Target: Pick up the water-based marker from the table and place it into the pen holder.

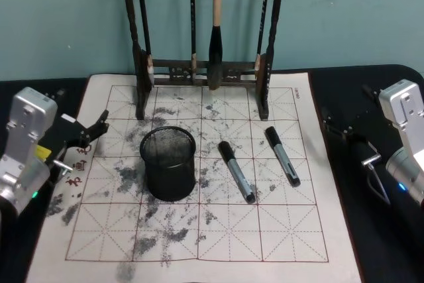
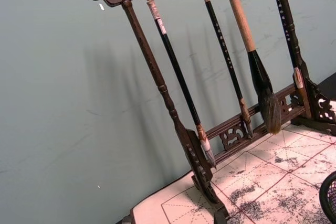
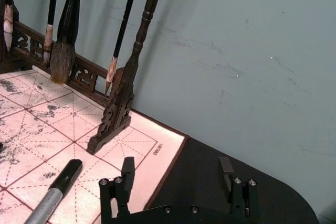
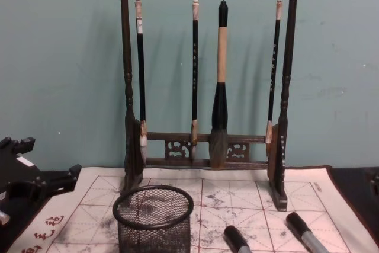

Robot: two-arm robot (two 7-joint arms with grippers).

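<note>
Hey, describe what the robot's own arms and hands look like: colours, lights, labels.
Both arms end in boxy silver-grey housings. The left hand has black angular fingers, a white tag, a yellow label and a green light. The right hand has flat black fingers fixed with silver screws, and a blue light on its housing.

The mat (image 1: 232,230) lies on the table (image 1: 387,260), filling the middle of the head view. The brush rack (image 1: 202,71) stands along the mat's upper edge with brushes (image 1: 215,44) hanging in it. The pen holder (image 1: 169,164) stands on the mat left of centre. The inner marker (image 1: 236,171) lies to its right. The outer marker (image 1: 282,156) lies farther right, apart from it. The left gripper (image 1: 98,127) is at the mat's left edge, and the right gripper (image 3: 177,174) is beyond its right edge.
</note>
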